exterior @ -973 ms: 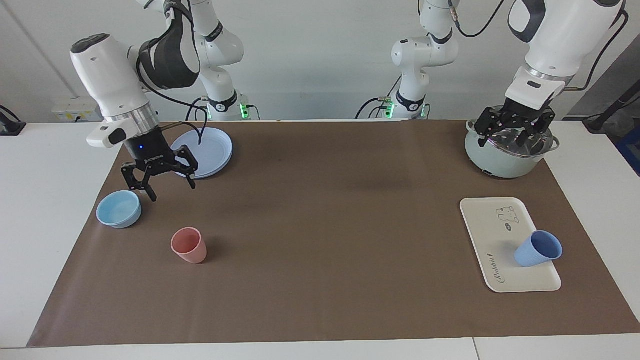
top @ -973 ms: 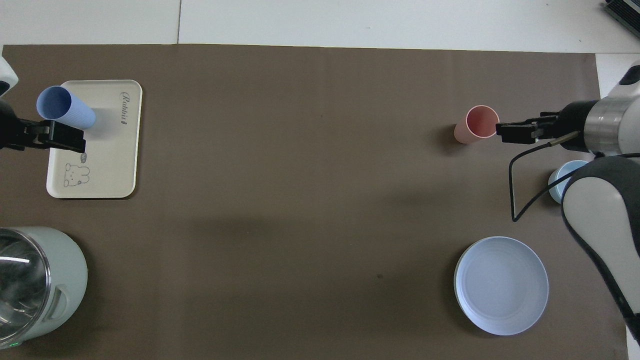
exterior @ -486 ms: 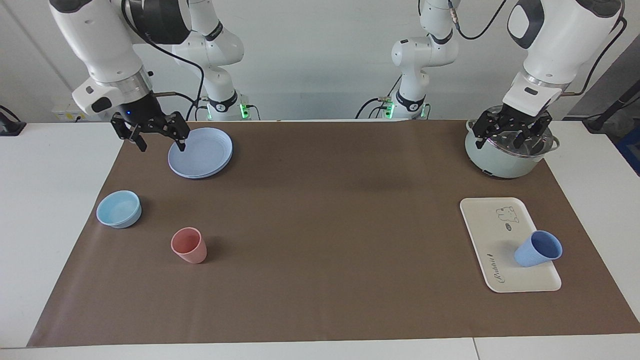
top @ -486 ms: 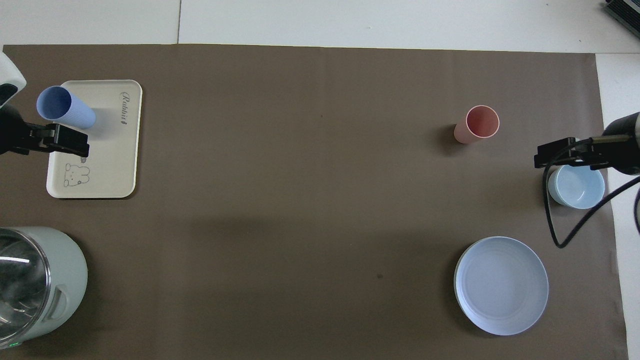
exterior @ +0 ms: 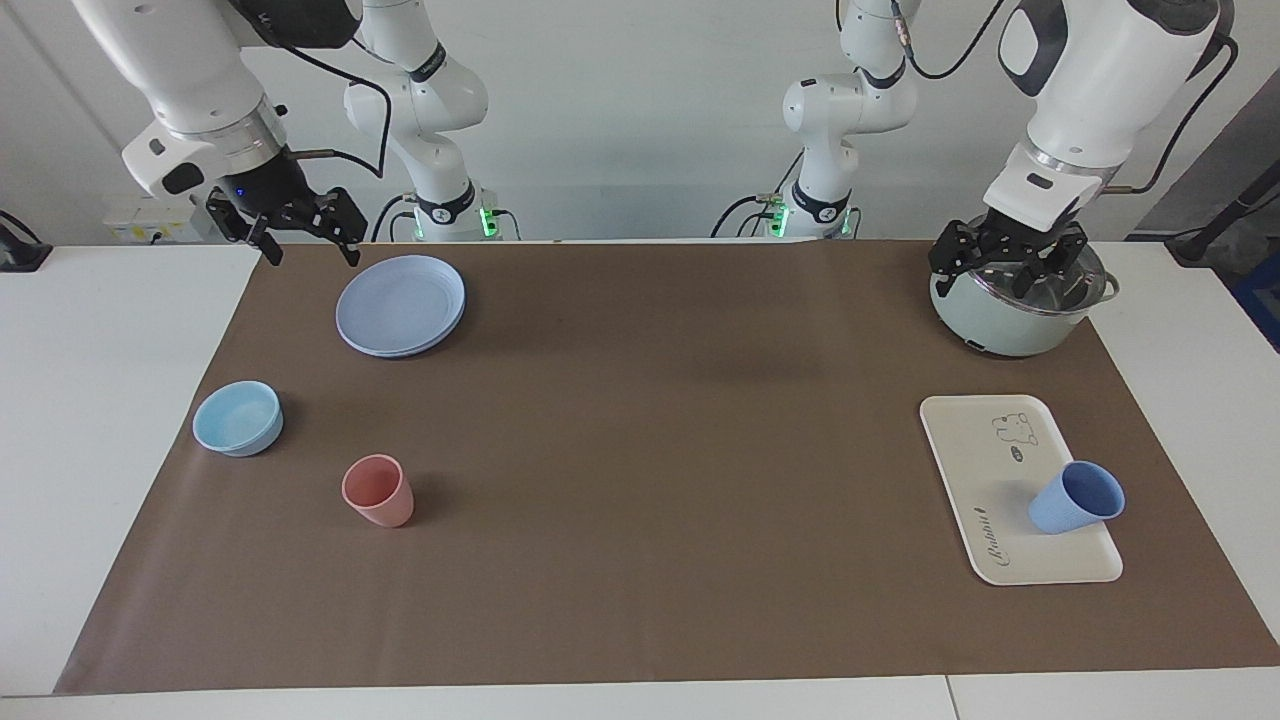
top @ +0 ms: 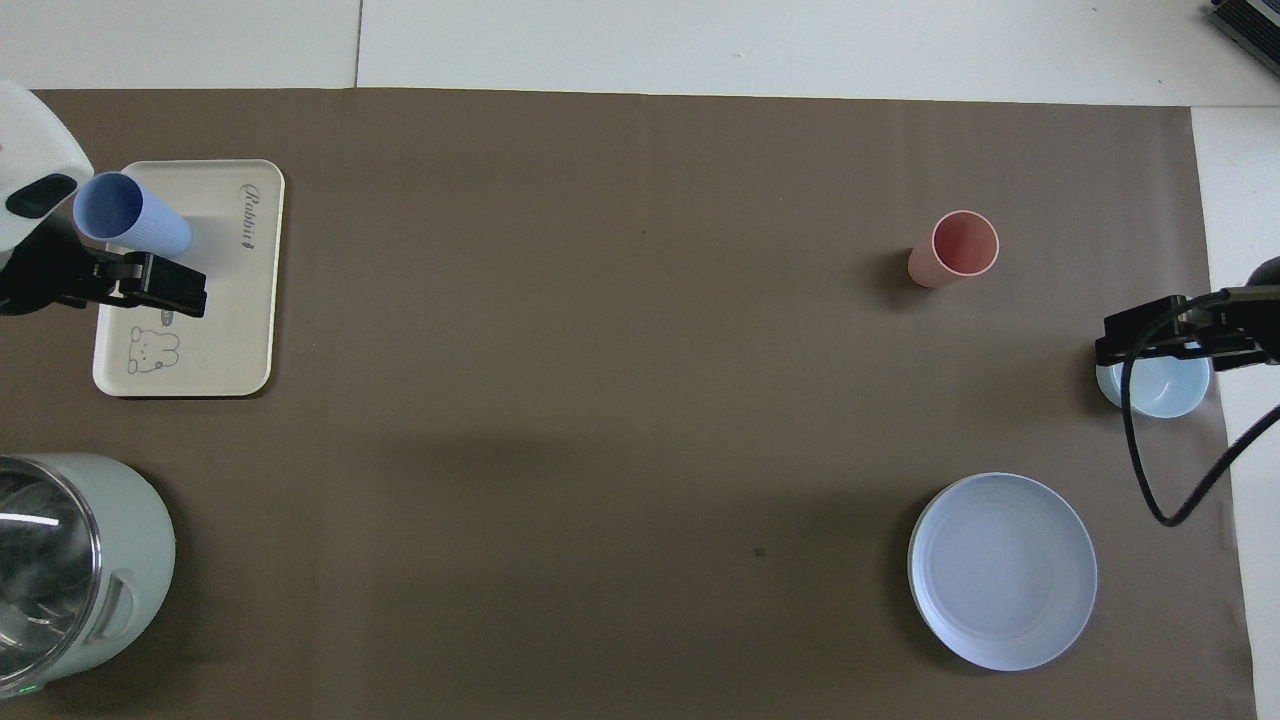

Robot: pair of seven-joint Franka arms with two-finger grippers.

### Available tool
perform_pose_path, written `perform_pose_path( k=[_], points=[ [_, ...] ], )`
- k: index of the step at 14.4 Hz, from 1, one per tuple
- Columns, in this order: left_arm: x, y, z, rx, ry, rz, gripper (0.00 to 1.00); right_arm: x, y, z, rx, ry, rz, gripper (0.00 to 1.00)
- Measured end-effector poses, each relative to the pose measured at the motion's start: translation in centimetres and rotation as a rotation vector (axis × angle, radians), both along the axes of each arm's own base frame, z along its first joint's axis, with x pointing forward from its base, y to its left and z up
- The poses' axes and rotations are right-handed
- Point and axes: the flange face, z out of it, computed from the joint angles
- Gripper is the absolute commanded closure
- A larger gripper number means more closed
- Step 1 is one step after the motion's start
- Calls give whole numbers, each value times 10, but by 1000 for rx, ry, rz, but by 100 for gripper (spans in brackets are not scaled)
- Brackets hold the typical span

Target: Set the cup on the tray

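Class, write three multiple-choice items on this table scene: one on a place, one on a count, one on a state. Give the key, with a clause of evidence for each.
1. Where does the periwinkle-blue cup stand?
A. On the cream tray
B. In the light-blue bowl
C. On the blue plate

2. How many tumblers, the cup and the salmon-pink tumbler included, are on the table?
A. One
B. Two
C. Four

3. What is the left pincer doing?
A. Gripping the cup
B. Gripping the tray
C. Hanging open and unladen over the cream tray

Key: 1 A, its base rests on the tray; 2 B, one blue, one pink; 3 C, its fingers are spread with nothing between them.
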Motion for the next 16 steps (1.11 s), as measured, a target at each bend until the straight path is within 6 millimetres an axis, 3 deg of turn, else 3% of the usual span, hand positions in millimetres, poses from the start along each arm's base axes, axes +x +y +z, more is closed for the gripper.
perform_pose_path(
  k=[9,16],
  points=[
    [-1,0,-3,1,8,-1,0,0,0,0,0,0,0,0],
    [-11,0,8,4,11,1,0,2,-1,0,-1,-13,-2,0]
  ],
)
